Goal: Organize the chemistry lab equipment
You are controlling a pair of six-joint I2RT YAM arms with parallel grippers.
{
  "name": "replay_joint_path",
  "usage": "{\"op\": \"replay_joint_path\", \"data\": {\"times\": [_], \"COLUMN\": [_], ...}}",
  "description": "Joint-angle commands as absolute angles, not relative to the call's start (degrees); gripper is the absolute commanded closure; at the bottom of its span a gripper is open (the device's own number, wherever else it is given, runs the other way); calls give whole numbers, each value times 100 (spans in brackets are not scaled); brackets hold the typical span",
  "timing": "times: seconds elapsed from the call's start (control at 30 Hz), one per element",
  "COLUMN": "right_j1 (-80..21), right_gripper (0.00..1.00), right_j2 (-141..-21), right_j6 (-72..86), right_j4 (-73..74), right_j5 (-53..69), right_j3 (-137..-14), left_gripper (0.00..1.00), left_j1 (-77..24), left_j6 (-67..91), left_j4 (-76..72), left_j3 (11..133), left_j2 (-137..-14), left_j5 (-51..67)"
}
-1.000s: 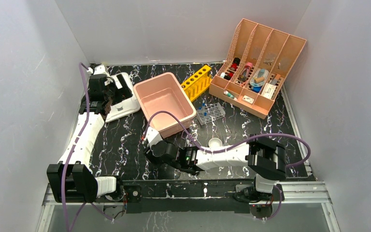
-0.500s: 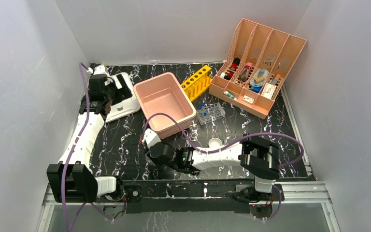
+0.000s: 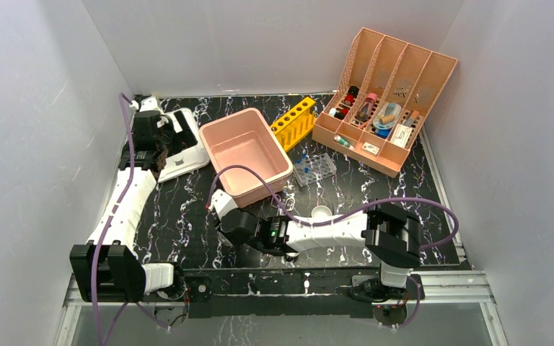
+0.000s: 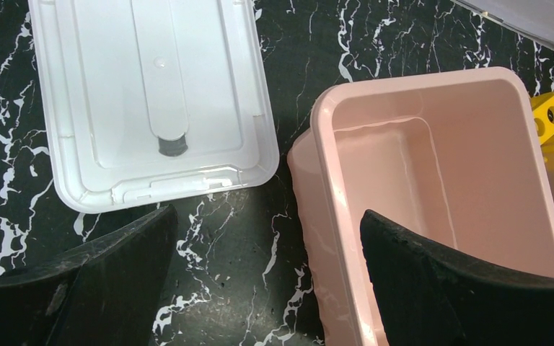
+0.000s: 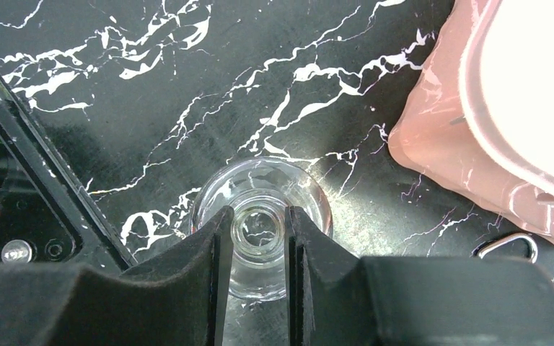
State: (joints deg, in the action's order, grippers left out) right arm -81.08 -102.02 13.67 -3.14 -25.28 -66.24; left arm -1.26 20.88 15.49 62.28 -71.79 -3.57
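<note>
Seen from above, the right gripper (image 3: 218, 205) reaches low at the tub's (image 3: 245, 151) near corner, on a black marbled table (image 3: 187, 216) walled in white. The left wrist view shows the left gripper (image 4: 268, 216) gaping idle over the tub's edge. In the right wrist view, pads (image 5: 216, 288) clamp the flask (image 5: 260, 194) by its neck beside the tub, probably to lift it.

Flask (image 5: 261, 241): clear glass, glossy, smooth. Tub (image 4: 433, 166), at 2 o'clock from it: pink plastic, smooth, soft sheen. Lid (image 4: 151, 101): white plastic, glossy. Table (image 5: 187, 86): black with white marble veining, smooth. Right gripper (image 5: 257, 213) pads (image 5: 205, 288): matt black, finely grainy.
</note>
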Motion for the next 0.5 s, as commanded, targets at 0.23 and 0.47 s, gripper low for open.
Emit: {"op": "replay_joint_path", "data": {"times": [0.23, 0.47], "right_j1": [-8121, -8121], "right_gripper": [80, 82], "right_j2": [-9656, -9423], "right_j6": [1104, 903], "right_j4": [196, 474], "right_j5": [-2319, -2107], "right_j3": [-7855, -8296], "left_gripper": [3, 3], "left_j1": [-142, -141], "left_j6": [2004, 1987], "left_j4": [1758, 1758], "left_j3": [6333, 6337], "left_j2": [-7060, -7050], "left_j5": [-625, -599]}}
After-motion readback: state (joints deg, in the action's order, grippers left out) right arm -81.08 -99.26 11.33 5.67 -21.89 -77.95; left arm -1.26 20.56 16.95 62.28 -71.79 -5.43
